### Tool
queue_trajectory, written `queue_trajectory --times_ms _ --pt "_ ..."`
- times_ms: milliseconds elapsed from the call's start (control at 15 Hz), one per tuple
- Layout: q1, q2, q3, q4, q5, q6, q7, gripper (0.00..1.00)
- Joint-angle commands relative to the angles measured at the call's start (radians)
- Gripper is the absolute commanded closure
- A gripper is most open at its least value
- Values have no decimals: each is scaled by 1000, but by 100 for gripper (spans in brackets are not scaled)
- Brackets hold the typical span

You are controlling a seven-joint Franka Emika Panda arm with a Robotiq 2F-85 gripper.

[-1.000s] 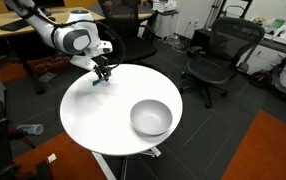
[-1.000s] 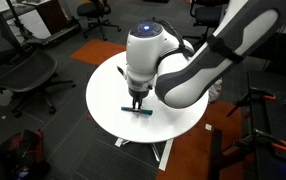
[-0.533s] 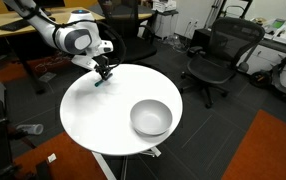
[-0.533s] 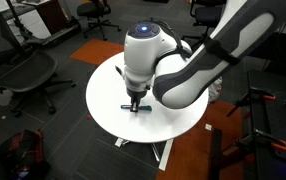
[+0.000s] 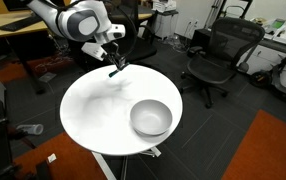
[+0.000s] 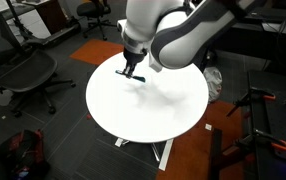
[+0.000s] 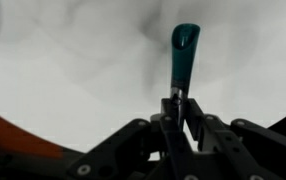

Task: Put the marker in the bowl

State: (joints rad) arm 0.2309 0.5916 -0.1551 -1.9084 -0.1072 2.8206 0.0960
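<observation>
Wrist view showed the pincer (image 7: 180,107) clenched on the marker (image 7: 184,55), its teal length sticking out past the fingertips above the white table (image 7: 73,70). In an exterior view the pincer hung over the table's far edge, the marker apparently off the surface. The bowl (image 5: 151,117) sat well apart near the opposite rim, with bare tabletop between them.

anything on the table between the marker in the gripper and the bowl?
Nothing. In an exterior view, only bare white table lies between the marker, held in the gripper, and the bowl.
</observation>
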Motion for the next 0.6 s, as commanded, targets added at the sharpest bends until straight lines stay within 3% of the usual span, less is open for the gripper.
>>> queue_trajectory --times_ms 0,267,533 --pt "8 -155 -90 -86 -62 10 99 95" --pt "-10 -237 -185 -90 -136 -7 200 95" --pt "-69 -261 -218 -76 -149 -38 259 95"
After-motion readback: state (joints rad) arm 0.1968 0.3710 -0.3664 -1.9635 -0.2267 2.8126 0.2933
